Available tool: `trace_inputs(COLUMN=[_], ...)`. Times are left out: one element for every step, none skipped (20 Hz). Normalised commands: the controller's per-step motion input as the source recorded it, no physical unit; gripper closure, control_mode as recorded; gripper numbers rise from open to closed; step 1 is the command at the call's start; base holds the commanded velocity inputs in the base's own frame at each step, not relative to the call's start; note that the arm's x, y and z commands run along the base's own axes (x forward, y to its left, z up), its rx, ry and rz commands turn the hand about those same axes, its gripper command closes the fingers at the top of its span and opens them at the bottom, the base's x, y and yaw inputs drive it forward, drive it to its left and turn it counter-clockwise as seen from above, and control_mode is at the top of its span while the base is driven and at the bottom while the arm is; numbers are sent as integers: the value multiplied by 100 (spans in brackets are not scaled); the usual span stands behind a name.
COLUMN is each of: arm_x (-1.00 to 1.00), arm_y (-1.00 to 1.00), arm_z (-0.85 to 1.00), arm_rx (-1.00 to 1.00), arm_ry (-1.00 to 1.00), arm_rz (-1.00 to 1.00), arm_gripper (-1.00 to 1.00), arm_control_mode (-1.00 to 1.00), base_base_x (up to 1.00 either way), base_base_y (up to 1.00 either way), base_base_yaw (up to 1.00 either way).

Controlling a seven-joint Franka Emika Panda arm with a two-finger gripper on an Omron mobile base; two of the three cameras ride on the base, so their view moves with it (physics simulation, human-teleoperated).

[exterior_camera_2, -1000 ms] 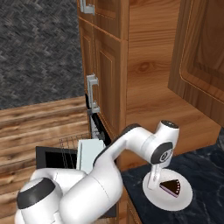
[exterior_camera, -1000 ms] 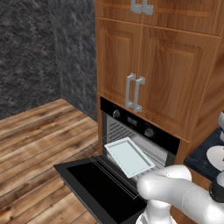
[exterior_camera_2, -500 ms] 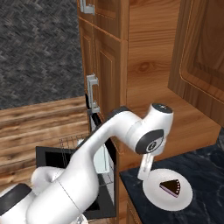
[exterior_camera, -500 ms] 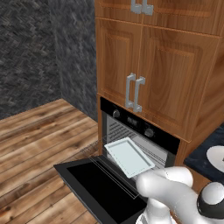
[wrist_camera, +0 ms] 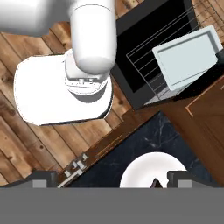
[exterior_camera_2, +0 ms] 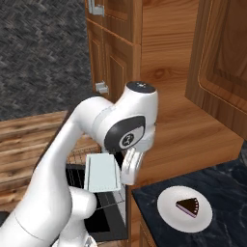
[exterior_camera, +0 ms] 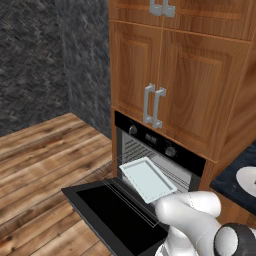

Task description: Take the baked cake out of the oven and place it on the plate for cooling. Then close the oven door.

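The baked cake (exterior_camera_2: 188,206), a dark brown wedge, lies on the white plate (exterior_camera_2: 168,212) on the dark counter. My gripper (exterior_camera_2: 127,177) hangs open and empty, up and to the left of the plate, over the counter's edge. In the hand view its fingertips (wrist_camera: 181,177) stand wide apart above the plate (wrist_camera: 140,168), with the cake's tip (wrist_camera: 154,183) at the bottom edge. The oven (exterior_camera: 160,145) stands open, its black oven door (exterior_camera: 110,215) folded down flat. The door (wrist_camera: 144,26) lies to the upper right in the hand view.
A pale flat tray (exterior_camera: 147,179) sits on the pulled-out wire rack above the door; it also shows as the tray (exterior_camera_2: 102,172) beside my hand. Wooden cabinets (exterior_camera: 180,75) frame the oven. The dark marble counter (exterior_camera_2: 226,193) runs right of it. Wooden floor (exterior_camera: 40,165) spreads to the left.
My arm has swung left and lifted away from the plate toward the oven side. The cake stays on the plate, and the gripper stays open.
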Motion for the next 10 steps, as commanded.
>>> trace_inputs(arm_x=[-40, -34, -33, -30, -26, -26, -24, -20, -16, -12], arm_y=[89, 89, 89, 91, 94, 98, 100, 100, 100, 100], arm_z=[81, 74, 69, 62, 54, 50, 44, 35, 24, 14], arm_rx=[-11, -11, -11, -12, -12, -13, -13, -13, -13, -12], arm_ry=[-2, -1, -1, 0, 0, 0, 0, 0, 0, 0], arm_rz=[0, 0, 0, 0, 0, 0, 0, 0, 0, 0], arm_gripper=[-100, -100, -100, -100, -100, -100, -100, -100, -100, -100], arm_control_mode=[-100, -100, -100, -100, -100, -100, -100, -100, -100, -100], base_base_x=[0, 0, 0, 0, 0, 0, 0, 0, 0, 0], base_base_y=[0, 0, 0, 0, 0, 0, 0, 0, 0, 0], base_base_yaw=[0, 0, 0, 0, 0, 0, 0, 0, 0, 0])
